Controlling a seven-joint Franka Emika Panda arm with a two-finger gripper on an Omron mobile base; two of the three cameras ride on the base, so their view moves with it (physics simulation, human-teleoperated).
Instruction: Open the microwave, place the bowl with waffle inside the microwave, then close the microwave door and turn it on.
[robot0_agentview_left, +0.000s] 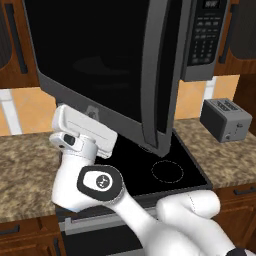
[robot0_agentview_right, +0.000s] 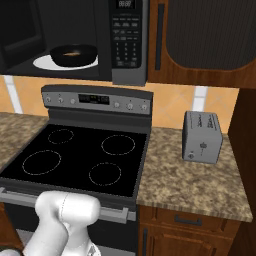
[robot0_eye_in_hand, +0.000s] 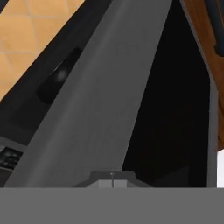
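A: A kitchen with brown wood cabinets (robot0_agentview_right: 210, 35), an orange tiled wall and a speckled stone table (robot0_agentview_right: 195, 185) on both sides of one black glass stove (robot0_agentview_right: 80, 157). The right base view shows four burner rings.

B: One microwave (robot0_agentview_right: 127, 42) hangs above it, one grey toaster (robot0_agentview_right: 201, 136) stands on the table to the right. Inside the microwave sits one black bowl (robot0_agentview_right: 74, 55) on the white turntable (robot0_agentview_right: 42, 62), holding one waffle (robot0_agentview_right: 73, 53), though that is only a small golden patch, hard to make out.

A: The microwave door (robot0_agentview_left: 100, 65) stands partly open; in the left base view it swings out over the stove and hides the cavity. Its top is cut off.

B: The arm bends up from the lower right of that view, its white hand pressed against the door's lower edge. The gripper (robot0_eye_in_hand: 112, 178) is clenched shut on nothing, its tips just at the grey door frame in the hand view.
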